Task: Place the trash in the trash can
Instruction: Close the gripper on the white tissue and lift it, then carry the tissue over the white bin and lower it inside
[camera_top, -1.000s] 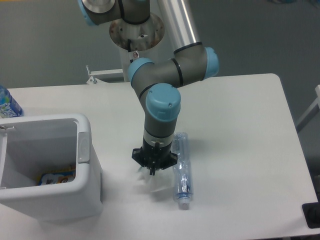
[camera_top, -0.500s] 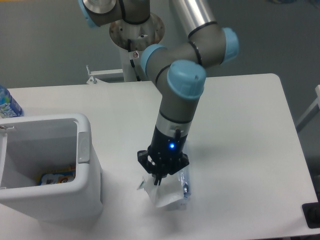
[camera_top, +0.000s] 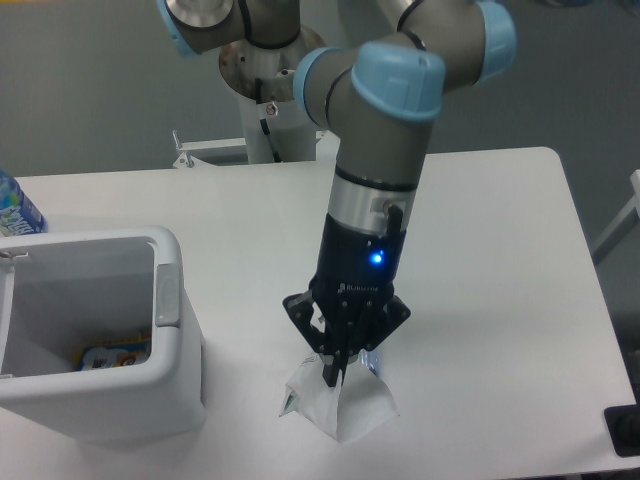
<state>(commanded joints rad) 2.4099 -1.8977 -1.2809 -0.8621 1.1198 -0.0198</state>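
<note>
My gripper (camera_top: 334, 377) is shut on the top of the trash, a crumpled white wrapper (camera_top: 338, 402) with small green print. The wrapper hangs below the fingertips near the table's front edge. Only a sliver of the clear flattened bottle (camera_top: 372, 364) shows just right of the fingers; the gripper and wrapper hide the rest. The trash can (camera_top: 90, 241), a white rectangular bin with a grey side panel, stands at the front left, well to the left of the gripper.
A blue and orange packet (camera_top: 114, 353) lies inside the bin. A blue-labelled bottle (camera_top: 14, 210) stands at the far left edge behind the bin. The arm's base (camera_top: 272, 62) is at the back of the table.
The gripper closed on the wrapper and rose with it, drawing it up off the table. The arm has swung right and up, now covering most of the clear bottle.
</note>
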